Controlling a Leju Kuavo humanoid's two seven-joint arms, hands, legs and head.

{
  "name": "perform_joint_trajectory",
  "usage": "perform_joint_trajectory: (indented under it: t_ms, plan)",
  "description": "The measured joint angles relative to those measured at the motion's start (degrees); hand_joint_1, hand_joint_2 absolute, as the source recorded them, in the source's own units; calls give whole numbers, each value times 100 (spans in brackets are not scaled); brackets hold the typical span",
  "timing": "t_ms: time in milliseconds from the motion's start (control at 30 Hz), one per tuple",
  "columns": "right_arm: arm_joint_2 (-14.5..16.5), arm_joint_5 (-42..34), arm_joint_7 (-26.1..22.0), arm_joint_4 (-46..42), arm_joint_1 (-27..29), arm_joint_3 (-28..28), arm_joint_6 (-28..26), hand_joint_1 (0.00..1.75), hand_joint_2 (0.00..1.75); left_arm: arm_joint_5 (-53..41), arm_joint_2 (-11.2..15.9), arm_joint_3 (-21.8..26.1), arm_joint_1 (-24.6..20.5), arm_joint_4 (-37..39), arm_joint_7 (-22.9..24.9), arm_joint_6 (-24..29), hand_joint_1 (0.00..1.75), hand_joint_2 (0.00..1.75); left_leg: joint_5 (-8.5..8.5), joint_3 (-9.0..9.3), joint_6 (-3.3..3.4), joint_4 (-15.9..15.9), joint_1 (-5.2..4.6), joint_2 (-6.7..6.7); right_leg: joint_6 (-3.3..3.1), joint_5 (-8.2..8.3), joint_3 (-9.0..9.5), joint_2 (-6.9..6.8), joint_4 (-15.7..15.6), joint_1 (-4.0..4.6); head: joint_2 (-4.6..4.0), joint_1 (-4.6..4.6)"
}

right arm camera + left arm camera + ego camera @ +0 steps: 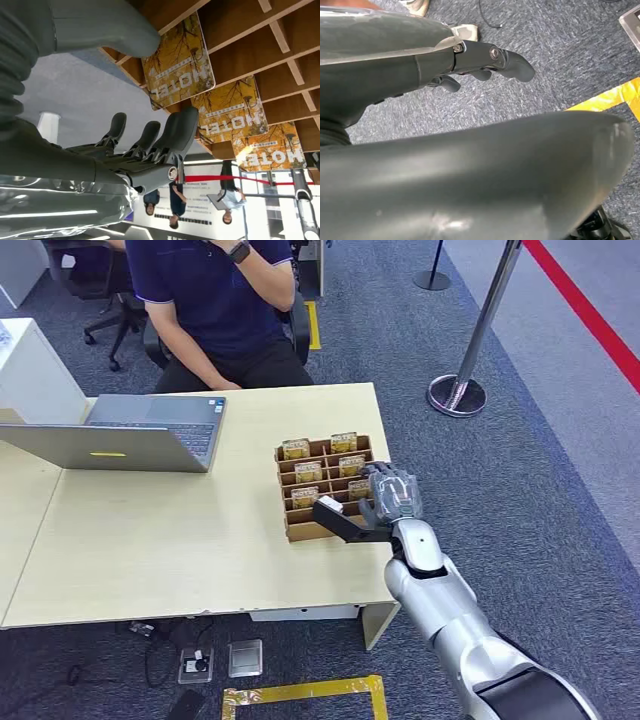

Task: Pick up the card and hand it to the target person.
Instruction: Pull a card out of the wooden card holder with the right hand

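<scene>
The yellow-printed hotel cards stand upright in the compartments of a brown cardboard divider tray at the right end of the pale wooden table; I count six in the head view, three in the right wrist view. The right hand sits at the tray's near right corner, fingers apart and holding nothing, thumb reaching left across the near row. Closing could catch a divider wall or two cards together and drag the light tray; the left hand hangs over grey carpet, fingers loosely curled, empty.
</scene>
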Motion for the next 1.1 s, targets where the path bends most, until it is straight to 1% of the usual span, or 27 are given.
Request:
perform_joint_trajectory:
  t_ms: [100, 167, 200, 233, 300, 333, 367, 933, 1100]
  plan:
    - [10, 64, 35, 61, -38, 1, -17, 73, 175, 27, 0, 0, 18, 0, -29, 13, 0, 0, 0, 1, 0, 0, 0, 0, 0, 0, 1, 0, 0, 0, 0, 1]
    - [25, 106, 56, 110, -58, 3, -39, 83, 175, 52, 0, 0, 40, 0, -50, 28, 0, 0, 0, 1, 0, 0, 0, 0, 0, 0, 1, 0, 0, 0, 0, 2]
    - [30, 121, 61, 130, -63, 4, -48, 93, 175, 58, 0, 0, 51, 0, -58, 36, 0, 0, 0, 2, 0, 0, 0, 0, 0, 0, 1, 0, 0, 0, 0, 2]
    - [34, 130, 66, 150, -66, 6, -56, 110, 175, 62, 0, 0, 61, 0, -66, 42, 0, 0, 0, 1, 0, 0, 0, 0, 0, 0, 1, 0, 0, 0, 0, 2]
    - [40, 140, 75, 185, -72, 10, -69, 151, 175, 63, 0, 0, 77, 0, -72, 48, 0, 0, 0, 1, 0, 0, 0, 0, 0, 0, 1, 0, 0, 0, 0, 3]
    - [42, 146, 79, 202, -73, 11, -75, 167, 175, 63, 0, 0, 83, 0, -73, 49, 0, 0, 0, 1, 0, 0, 0, 0, 0, 0, 0, 0, 0, 0, 0, 3]
    - [44, 156, 81, 218, -76, 13, -80, 175, 175, 63, 0, 0, 88, 0, -73, 50, 0, 0, 0, 0, 0, 0, 0, 0, 0, 0, 0, 0, 0, 0, 0, 3]
    - [156, 96, -121, 492, -249, 12, -216, 175, 175, 199, 0, 2, 143, 18, -79, 125, 0, 0, 1, 1, 0, 0, 0, 0, 0, 0, 0, 0, 0, 0, 0, 2]
    - [158, -3, -255, 414, -238, -12, -373, 175, 175, 227, 1, 4, 144, 24, -80, 123, 0, 0, 1, -1, 0, 0, 0, 0, 0, 0, -2, 0, 0, 0, 0, 2]
